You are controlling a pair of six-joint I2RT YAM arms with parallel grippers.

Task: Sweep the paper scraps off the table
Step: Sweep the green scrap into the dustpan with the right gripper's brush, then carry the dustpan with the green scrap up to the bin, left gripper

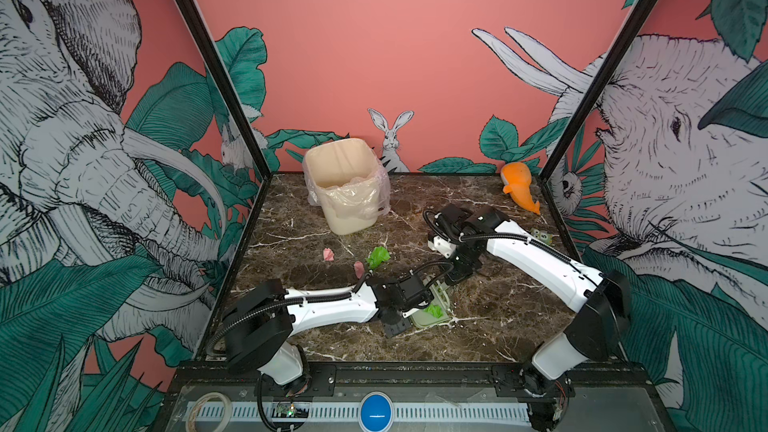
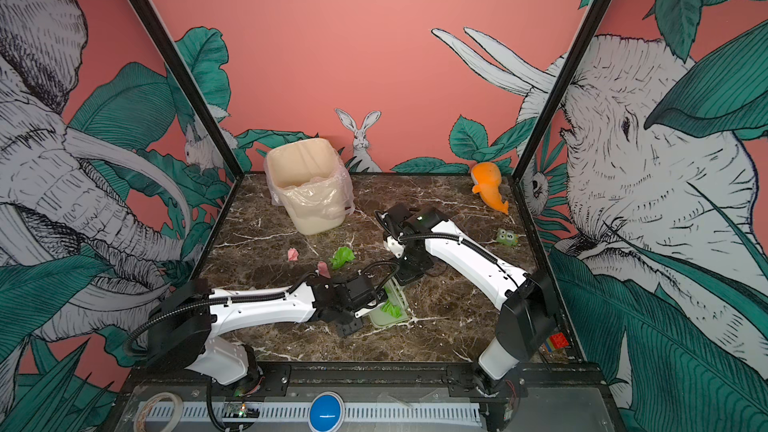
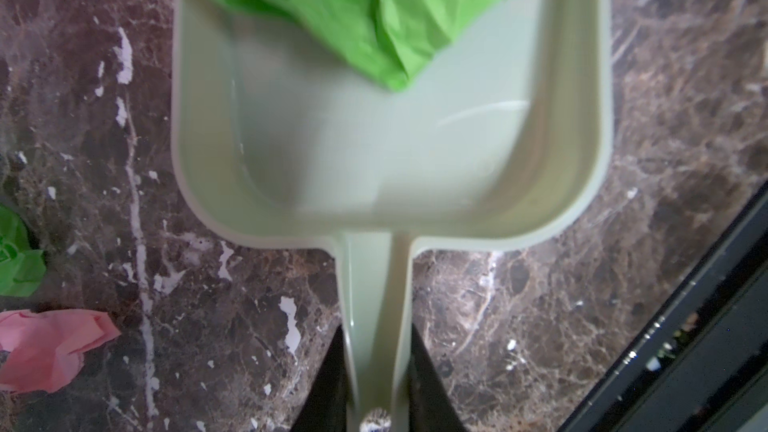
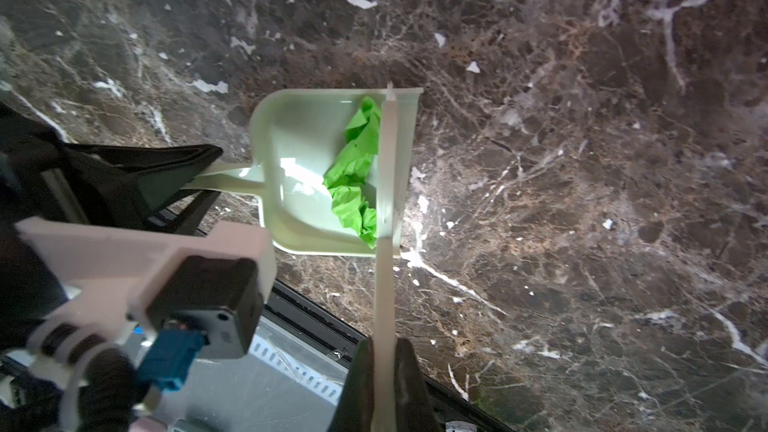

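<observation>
On the table (image 1: 498, 317) lie crumpled green, pink paper scraps (image 1: 378, 256).

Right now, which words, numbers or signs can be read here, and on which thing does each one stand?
"5": on the small green owl-faced block, near the right edge of the table, in both top views.
No other text is readable; the blue round button shows only a white dash.

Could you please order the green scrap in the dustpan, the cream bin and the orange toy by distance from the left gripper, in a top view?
1. Crumpled green paper scrap, in the pale green dustpan the left gripper holds.
2. Cream plastic-lined bin, back left.
3. Orange carrot-shaped toy, back right.
</observation>
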